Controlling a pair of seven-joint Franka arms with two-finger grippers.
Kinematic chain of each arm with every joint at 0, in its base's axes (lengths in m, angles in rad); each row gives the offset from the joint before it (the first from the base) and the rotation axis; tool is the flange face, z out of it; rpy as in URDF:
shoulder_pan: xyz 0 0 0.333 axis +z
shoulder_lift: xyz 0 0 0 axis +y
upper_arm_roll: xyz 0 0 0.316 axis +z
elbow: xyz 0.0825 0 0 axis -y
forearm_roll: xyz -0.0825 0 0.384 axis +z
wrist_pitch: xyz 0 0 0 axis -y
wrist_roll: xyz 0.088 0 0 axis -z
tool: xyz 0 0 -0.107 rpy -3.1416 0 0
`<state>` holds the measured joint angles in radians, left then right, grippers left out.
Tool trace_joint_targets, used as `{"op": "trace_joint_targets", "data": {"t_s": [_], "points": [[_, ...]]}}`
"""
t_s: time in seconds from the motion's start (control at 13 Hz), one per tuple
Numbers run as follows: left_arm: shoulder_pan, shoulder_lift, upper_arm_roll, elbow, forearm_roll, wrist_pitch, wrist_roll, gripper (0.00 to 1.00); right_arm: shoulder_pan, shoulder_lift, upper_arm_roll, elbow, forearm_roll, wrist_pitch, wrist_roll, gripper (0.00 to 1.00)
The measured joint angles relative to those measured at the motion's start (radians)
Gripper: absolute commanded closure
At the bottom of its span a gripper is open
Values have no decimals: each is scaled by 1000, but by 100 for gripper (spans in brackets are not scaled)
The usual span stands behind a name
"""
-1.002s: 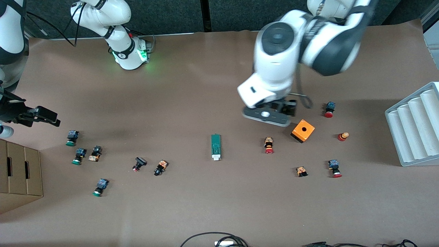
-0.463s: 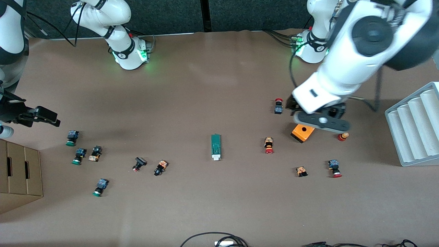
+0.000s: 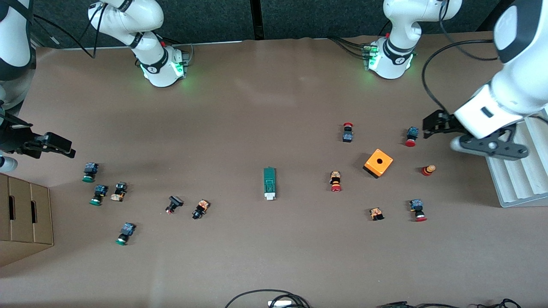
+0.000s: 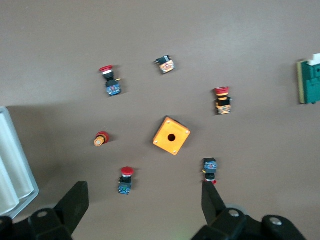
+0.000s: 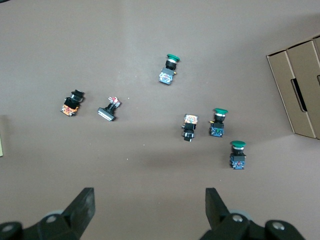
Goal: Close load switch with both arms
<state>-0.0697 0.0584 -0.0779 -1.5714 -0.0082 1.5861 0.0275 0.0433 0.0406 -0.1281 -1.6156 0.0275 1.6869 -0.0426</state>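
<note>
Brown table [image 3: 274, 107], load switch [image 3: 269, 183], orange cube [image 3: 378, 163], scattered push buttons [image 3: 97, 194]

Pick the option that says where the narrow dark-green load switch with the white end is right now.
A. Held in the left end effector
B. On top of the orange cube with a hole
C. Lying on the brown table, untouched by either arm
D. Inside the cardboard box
C: the narrow dark-green load switch with the white end lies flat on the brown table, apart from the orange cube with a hole, with no end effector near it.
</note>
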Motion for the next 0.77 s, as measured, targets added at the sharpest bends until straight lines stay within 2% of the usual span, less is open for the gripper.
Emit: {"op": "trace_joint_targets", "data": {"t_s": [0.15, 0.31, 0.77], "points": [[2, -66, 26, -110, 23, 75, -38, 0, 0, 0, 0, 0, 0, 0, 0, 0], [10, -103, 50, -169, 26, 104, -43, 0, 0, 0, 0, 0, 0, 0, 0, 0], [36, -115, 54, -187, 29, 99, -33, 0, 0, 0, 0, 0, 0, 0, 0, 0]]}}
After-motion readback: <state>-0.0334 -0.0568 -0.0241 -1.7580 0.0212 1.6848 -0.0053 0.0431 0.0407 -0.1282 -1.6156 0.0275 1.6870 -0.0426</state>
